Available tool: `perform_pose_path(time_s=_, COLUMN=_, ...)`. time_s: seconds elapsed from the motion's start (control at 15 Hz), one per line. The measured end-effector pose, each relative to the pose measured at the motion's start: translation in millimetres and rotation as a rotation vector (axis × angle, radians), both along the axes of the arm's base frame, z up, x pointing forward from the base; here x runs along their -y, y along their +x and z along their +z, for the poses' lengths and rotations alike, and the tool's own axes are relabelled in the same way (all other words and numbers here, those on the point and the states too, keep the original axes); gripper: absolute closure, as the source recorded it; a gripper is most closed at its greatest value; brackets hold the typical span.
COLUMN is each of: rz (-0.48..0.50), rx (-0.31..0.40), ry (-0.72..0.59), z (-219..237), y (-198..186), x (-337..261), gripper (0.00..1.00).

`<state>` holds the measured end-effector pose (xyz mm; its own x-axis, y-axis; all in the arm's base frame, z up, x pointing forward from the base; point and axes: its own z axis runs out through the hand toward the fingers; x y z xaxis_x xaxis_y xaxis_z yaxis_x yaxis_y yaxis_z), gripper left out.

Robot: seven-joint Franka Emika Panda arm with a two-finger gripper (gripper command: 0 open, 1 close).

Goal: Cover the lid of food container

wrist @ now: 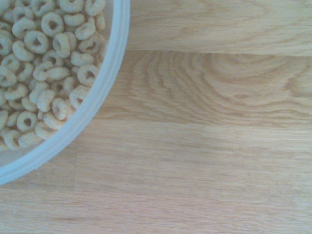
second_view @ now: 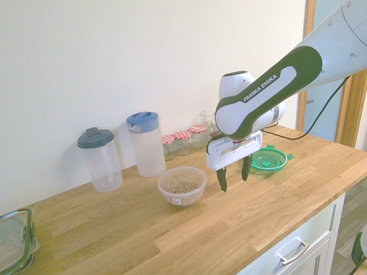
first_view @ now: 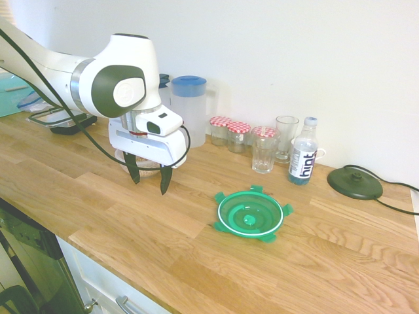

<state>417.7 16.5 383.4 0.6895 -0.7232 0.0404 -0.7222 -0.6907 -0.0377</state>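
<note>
- Gripper (second_view: 234, 174) points straight down, fingers spread and empty, above bare wooden counter (second_view: 195, 235) between bowl and lid
- Food container (second_view: 182, 185), uncovered and full of cereal rings, sits just left of it in the second exterior view; lid (first_view: 250, 215) lies flat on the far side, well apart
- Step, I'd say: the reach for the lid; next calls for crossing over and pinching its rim
- Jam jars (first_view: 229, 132), glasses (first_view: 264, 149), bottle (first_view: 302, 159) stand behind; nothing blocks the path

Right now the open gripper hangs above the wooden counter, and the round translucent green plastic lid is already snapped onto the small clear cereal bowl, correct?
No. The round translucent green plastic lid lies on the wooden counter, apart from the small clear cereal bowl, which is uncovered; the second exterior view shows it. The gripper does hang open.
</note>
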Motion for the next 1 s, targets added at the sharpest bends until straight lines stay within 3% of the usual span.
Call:
perform_pose_path(time_s=0.2, rz=-0.010, rx=-0.010, ry=0.027, z=-1.7, y=5.7, x=0.8, gripper=0.00)
perform_pose_path(time_s=0.33, rz=0.010, rx=-0.011, ry=0.128, z=18.4, y=19.1, x=15.4, gripper=0.00)
perform_pose_path(time_s=0.6, rz=0.066, rx=-0.026, ry=0.341, z=63.7, y=35.3, x=87.7, gripper=0.00)
perform_pose_path(time_s=1.0, rz=0.059, rx=-0.049, ry=0.521, z=74.0, y=51.6, x=234.5, gripper=0.00)
